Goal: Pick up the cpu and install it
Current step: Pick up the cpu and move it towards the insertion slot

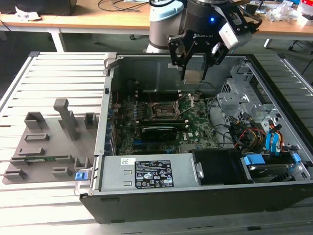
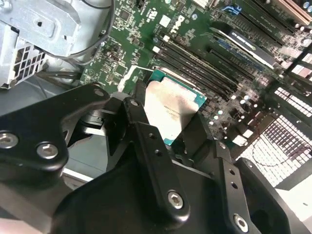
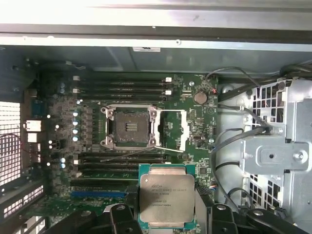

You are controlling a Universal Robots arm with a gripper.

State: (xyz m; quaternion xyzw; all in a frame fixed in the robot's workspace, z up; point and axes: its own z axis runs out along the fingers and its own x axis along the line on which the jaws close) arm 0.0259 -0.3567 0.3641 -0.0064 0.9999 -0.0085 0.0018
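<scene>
Exterior view: your gripper [image 1: 194,73] pinches cpu [image 1: 194,77] above case [image 1: 195,198], near wall nearest arm.
Second wrist view: fingers [image 2: 140,122] clamp cpu edges over motherboard [image 2: 195,29].
First wrist view: you see cpu apart from open socket [image 3: 129,127], over memory slots [image 3: 122,163].

In the second wrist view the black fingers [image 2: 139,126] of the hand [image 2: 168,124] clamp the cpu [image 2: 170,107] and hide its lower corner and one side. In the first wrist view the picture's edge cuts the hand [image 3: 165,222] off. In the exterior view the arm [image 1: 164,19] runs out past the upper edge, the case [image 1: 274,196] is cut at the exterior view's right, and the contacts of the socket [image 1: 164,111] are too small to tell.
</scene>
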